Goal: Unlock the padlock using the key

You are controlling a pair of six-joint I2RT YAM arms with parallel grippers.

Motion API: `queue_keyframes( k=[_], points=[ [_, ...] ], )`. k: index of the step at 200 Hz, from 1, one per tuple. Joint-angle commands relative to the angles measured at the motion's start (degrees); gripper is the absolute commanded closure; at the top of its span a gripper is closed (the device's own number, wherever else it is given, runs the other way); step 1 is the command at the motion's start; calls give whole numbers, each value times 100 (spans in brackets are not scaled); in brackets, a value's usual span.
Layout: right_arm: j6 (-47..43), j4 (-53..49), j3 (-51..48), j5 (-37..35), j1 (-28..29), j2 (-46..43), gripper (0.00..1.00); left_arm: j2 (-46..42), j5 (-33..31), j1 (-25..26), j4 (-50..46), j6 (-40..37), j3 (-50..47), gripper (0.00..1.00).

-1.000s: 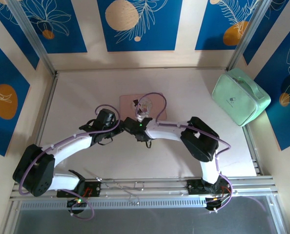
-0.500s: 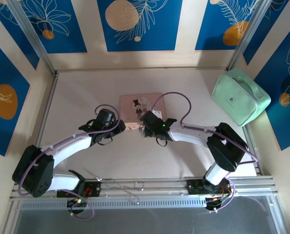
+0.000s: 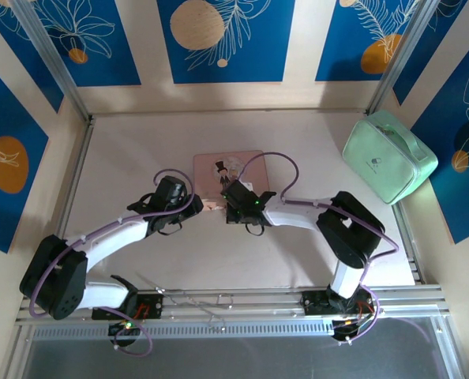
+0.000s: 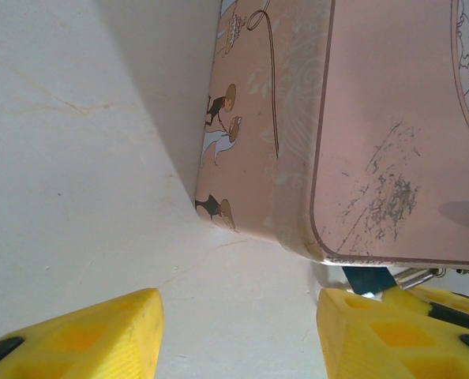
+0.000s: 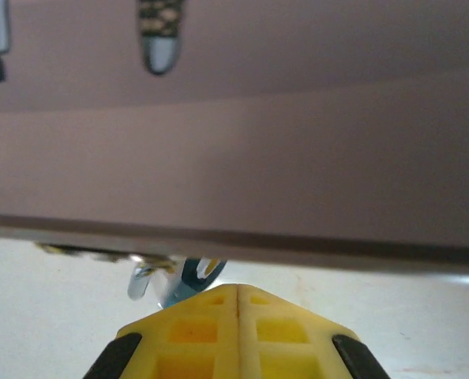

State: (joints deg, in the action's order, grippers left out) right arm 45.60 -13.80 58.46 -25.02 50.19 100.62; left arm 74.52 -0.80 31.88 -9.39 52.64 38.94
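1. Being swung back leftward, the right end effector (image 5: 237, 294), fingers together, is being brought to the padlock (image 5: 189, 276) at the pink box's (image 4: 392, 118) near edge.
2. The left end effector (image 4: 234, 316) is being held apart.
3. Turning of the key is seemingly being worked on.

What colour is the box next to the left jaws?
The box is pink, with small cartoon figures printed on it. It shows best in the left wrist view.

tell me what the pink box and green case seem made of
Pink box: likely printed tin, satin finish; grey scratches through the print, rolled lid edge. Green case: perhaps faux leather or coated fabric, matte, strap handle; too far to tell.
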Motion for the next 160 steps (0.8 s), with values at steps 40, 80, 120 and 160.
queue_keyframes(
  k=[40,80,120,160],
  points=[
    [-255,-342,602,-124,170,326,95,-29,137,3,15,-20,69,46],
    [-331,-524,881,-212,166,519,94,-73,141,5,-10,-26,59,46],
    [-639,-603,774,-487,423,160,71,-144,116,3,-72,-51,88,46],
    [-1301,-325,281,-801,574,-350,42,-87,132,0,-42,-58,146,46]
  ],
)
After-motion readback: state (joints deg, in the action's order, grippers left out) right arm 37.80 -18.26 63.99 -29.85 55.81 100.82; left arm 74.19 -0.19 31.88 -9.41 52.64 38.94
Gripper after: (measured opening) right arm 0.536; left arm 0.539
